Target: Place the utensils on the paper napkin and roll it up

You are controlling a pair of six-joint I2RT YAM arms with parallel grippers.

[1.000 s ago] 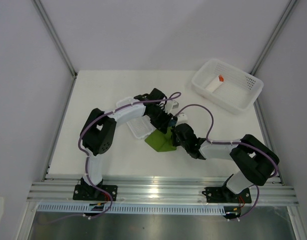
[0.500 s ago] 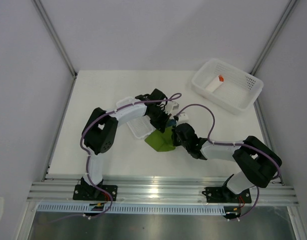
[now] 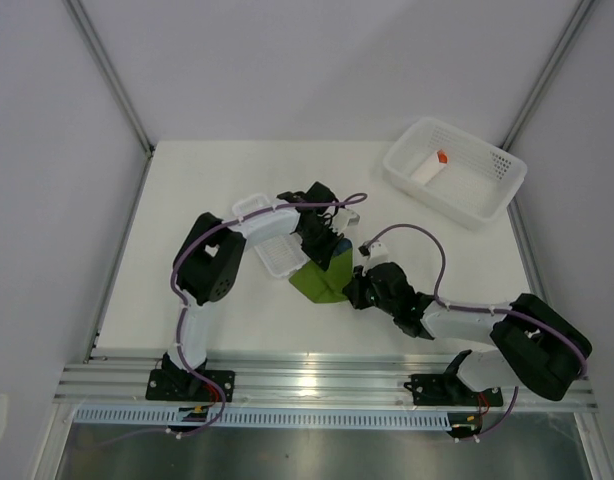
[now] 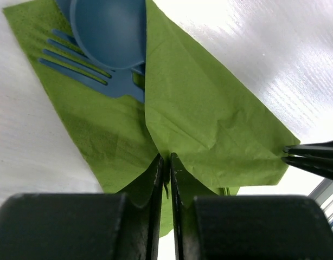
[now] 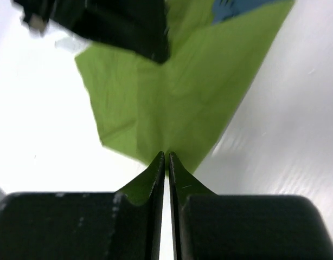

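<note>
the left gripper is pinched flat on an edge of the paper napkin, its fingers together with only the sheet between them. the right gripper is clamped the same way on another corner of the napkin, on the side nearest the arm bases.

compared with a second ago, the right arm's elbow is swung outward and its wrist sits nearer the bases, so the corner it holds is drawn that way. the left gripper has shifted only a little over the napkin's far part. i judge this to be the fold being tightened. one flap already lies over the utensils, with the spoon bowl and the fork tines showing past the fold, spoon on top of fork. the roll is begun, not finished.

just beside the napkin's left edge, the narrow white tray looks empty, though the left arm hides part of it. well apart from the napkin, to its far right, the white basket holds the white piece with an orange tip.
</note>
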